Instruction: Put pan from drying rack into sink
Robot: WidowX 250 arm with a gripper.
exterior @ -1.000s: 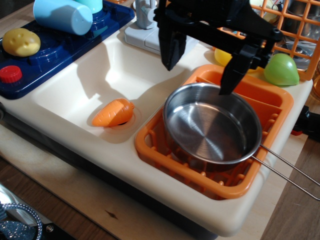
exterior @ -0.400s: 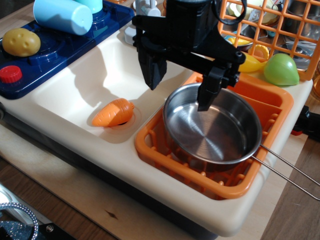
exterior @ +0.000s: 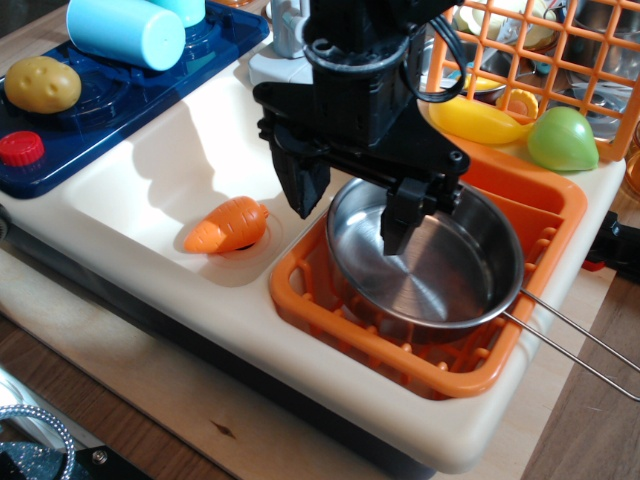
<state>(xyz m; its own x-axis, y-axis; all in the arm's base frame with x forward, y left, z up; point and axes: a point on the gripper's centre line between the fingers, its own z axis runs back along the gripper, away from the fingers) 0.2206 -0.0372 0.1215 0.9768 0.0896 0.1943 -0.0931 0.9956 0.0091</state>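
The shiny round steel pan lies tilted in the orange drying rack, its thin wire handle sticking out to the lower right. The cream sink lies to the left of the rack. My black gripper is open and straddles the pan's left rim: one finger hangs outside the pan above the sink's right edge, the other finger hangs inside the pan. Neither finger visibly grips the rim.
An orange toy carrot lies on the sink's drain recess. A dark-blue stove top with a potato, red knob and light-blue cup is at left. A yellow banana, green fruit and tall orange lattice stand behind the rack.
My gripper has moved left and down from above the pan's far rim to straddle its left rim. The pan and carrot have not moved.
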